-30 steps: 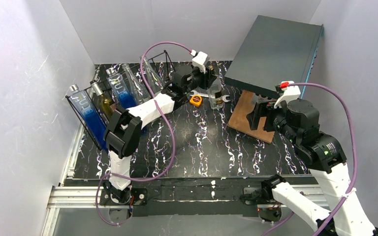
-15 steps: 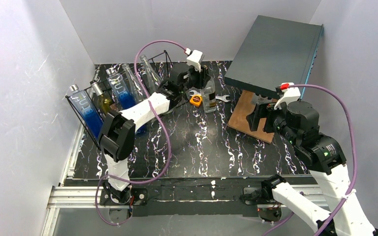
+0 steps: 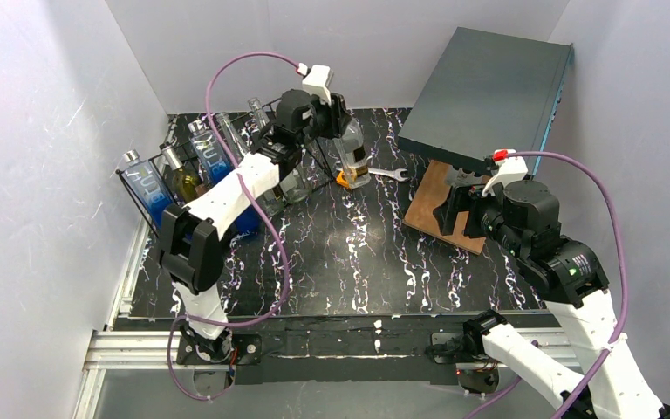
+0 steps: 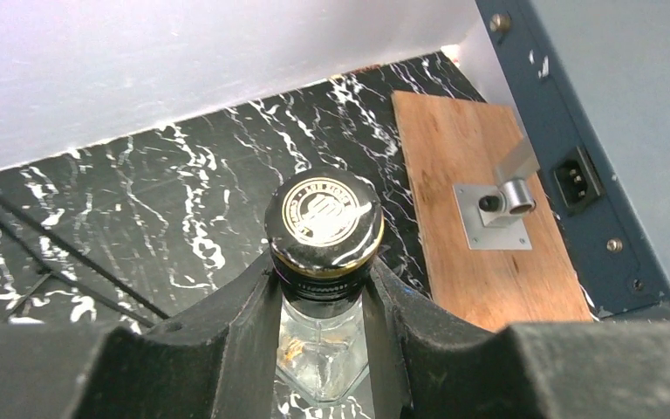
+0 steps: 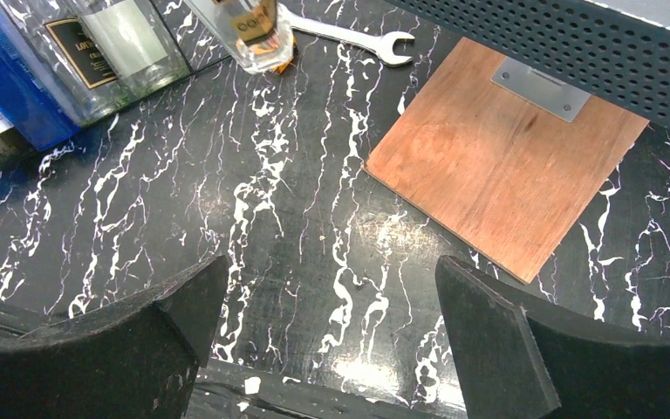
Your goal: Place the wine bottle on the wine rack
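Note:
The wine bottle is clear glass with a black, gold-rimmed cap. My left gripper is shut on its neck just under the cap, and the left wrist view shows both fingers pressed against the neck. The bottle hangs upright above the back of the table, just right of the black wire wine rack. The rack stands at the back left with several bottles leaning in it. My right gripper is open and holds nothing, high over the table's right half.
A dark grey box leans at the back right over a wooden board. A wrench and a small orange tape measure lie below the held bottle. Blue bottles and clear ones fill the rack's left sections.
The left arm has carried the bottle up and to the left, a little way towards the rack's right end. The right arm has not moved.

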{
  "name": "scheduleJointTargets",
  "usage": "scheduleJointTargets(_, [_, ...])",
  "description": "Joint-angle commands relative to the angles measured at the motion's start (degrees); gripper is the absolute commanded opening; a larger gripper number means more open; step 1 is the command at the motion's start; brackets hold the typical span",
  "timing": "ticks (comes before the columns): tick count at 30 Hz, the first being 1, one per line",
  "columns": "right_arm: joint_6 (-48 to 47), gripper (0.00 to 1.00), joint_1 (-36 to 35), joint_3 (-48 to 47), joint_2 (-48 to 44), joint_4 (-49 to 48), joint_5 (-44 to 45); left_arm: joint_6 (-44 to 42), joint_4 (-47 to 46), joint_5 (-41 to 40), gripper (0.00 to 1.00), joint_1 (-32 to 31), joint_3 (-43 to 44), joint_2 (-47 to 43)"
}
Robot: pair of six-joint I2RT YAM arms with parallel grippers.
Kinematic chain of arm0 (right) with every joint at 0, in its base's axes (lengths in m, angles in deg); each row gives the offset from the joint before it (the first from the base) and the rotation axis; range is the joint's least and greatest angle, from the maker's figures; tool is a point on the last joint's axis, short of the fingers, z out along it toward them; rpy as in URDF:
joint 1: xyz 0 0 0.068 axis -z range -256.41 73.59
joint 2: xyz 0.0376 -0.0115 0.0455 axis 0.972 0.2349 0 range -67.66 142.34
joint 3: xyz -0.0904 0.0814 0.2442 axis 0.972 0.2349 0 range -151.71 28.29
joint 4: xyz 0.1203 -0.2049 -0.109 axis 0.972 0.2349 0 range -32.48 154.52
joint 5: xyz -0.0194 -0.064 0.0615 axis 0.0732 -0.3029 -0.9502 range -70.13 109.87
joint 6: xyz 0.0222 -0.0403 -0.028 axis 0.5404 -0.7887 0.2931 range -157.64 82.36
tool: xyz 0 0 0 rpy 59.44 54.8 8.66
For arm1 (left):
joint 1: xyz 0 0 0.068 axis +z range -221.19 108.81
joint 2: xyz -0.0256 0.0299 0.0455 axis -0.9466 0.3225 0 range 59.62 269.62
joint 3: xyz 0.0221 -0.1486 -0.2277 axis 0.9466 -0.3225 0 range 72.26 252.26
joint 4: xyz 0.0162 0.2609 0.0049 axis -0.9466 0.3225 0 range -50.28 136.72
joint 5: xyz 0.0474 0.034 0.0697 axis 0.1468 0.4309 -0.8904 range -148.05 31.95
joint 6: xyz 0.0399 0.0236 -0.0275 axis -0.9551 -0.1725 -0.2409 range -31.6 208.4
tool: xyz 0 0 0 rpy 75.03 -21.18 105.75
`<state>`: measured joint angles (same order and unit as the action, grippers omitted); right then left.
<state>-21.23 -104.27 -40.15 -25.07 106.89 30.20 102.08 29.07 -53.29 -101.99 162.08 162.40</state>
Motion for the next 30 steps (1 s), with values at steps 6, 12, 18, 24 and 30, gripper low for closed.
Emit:
scheduleJointTargets(6, [1.06,0.98,-0.09,1.09,0.08,-3.34,-1.25,-1.32,0.49,-3.16,0.0,2.93,9.58,-8.27])
scheduleJointTargets(12, [1.17,0.98,-0.09,1.3,0.23,-3.29,-1.18,-3.14,1.43,-3.23,0.0,4.25,8.65,-9.07])
scheduleJointTargets(18, [1.11,0.98,-0.09,1.64,0.57,-3.52,-1.3,-0.25,3.1,-1.57,0.0,7.25,8.74,-8.52])
scheduleJointTargets(24, [1.26,0.98,-0.07,2.0,0.8,-3.88,-1.63,2.6,6.06,0.42,0.0,9.35,9.6,-6.99])
scheduleJointTargets(30, [1.29,0.98,-0.09,2.35,0.74,-3.85,-1.48,3.32,6.91,1.59,0.0,10.65,9.85,-5.39])
